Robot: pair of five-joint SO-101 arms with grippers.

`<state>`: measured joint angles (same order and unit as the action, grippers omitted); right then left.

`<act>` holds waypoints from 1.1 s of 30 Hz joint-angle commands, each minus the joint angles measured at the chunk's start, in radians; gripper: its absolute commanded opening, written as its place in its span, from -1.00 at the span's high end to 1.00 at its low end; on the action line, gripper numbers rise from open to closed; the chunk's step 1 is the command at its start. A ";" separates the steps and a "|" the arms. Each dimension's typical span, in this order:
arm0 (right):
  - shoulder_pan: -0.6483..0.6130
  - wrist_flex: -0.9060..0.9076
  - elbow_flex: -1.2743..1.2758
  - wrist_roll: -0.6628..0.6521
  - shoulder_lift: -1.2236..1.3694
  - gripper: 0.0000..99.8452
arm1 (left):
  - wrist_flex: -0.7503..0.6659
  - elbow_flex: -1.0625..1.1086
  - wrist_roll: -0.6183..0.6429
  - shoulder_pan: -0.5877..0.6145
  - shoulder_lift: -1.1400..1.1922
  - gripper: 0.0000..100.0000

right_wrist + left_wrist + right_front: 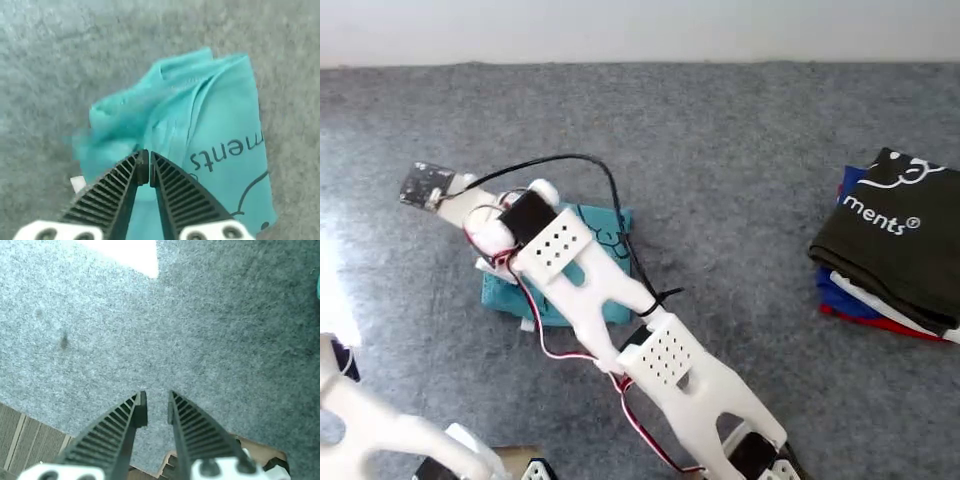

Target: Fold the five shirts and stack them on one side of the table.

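Directly beneath your right claw [144, 167], tips pressed together, lies the teal shirt [210, 115], with the stack of folded shirts [892, 250] well apart across the worktop [720, 150].

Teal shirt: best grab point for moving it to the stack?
Probably the raised, bunched folds of the teal shirt, pinched from straight above. They stand proud of the table; the printed panel lies flat, offering little to pinch.
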<state>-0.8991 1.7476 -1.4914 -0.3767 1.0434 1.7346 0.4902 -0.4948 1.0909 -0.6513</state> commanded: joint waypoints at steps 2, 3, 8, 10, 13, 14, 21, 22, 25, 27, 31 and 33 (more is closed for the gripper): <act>0.002 0.044 -0.038 -0.002 -0.021 0.97 | -0.003 -0.007 -0.002 0.002 -0.023 0.84; -0.013 0.035 -0.038 -0.002 -0.016 0.97 | -0.003 -0.007 -0.002 0.002 -0.023 0.84; -0.061 -0.002 -0.032 -0.003 -0.013 0.97 | -0.005 -0.007 -0.002 0.002 -0.023 0.84; -0.068 0.012 -0.031 -0.003 -0.012 0.97 | -0.005 -0.007 -0.002 0.002 -0.023 0.84; -0.068 0.048 -0.031 -0.005 -0.013 0.97 | -0.005 -0.007 -0.002 0.002 -0.023 0.84; -0.065 0.048 -0.031 -0.005 -0.016 0.97 | -0.005 -0.007 -0.002 0.002 -0.023 0.84; -0.101 -0.010 0.025 -0.008 0.047 0.97 | 0.000 -0.008 -0.002 0.009 -0.023 0.84; -0.105 -0.044 0.037 -0.011 0.068 0.97 | 0.002 -0.008 -0.002 0.009 -0.023 0.84; -0.117 -0.197 0.043 -0.052 0.133 0.97 | 0.002 -0.008 0.000 0.009 -0.023 0.84; -0.119 -0.311 0.035 -0.068 0.151 0.98 | 0.002 -0.008 0.000 0.009 -0.023 0.84; -0.116 -0.386 -0.054 -0.069 0.127 0.98 | 0.003 -0.010 0.000 0.025 -0.025 0.84; -0.113 -0.360 -0.094 -0.069 0.108 0.98 | 0.002 -0.010 0.000 0.051 -0.025 0.84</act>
<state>-1.0081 1.3947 -1.5098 -0.4350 1.2091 1.7346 0.4902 -0.4948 1.1124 -0.6513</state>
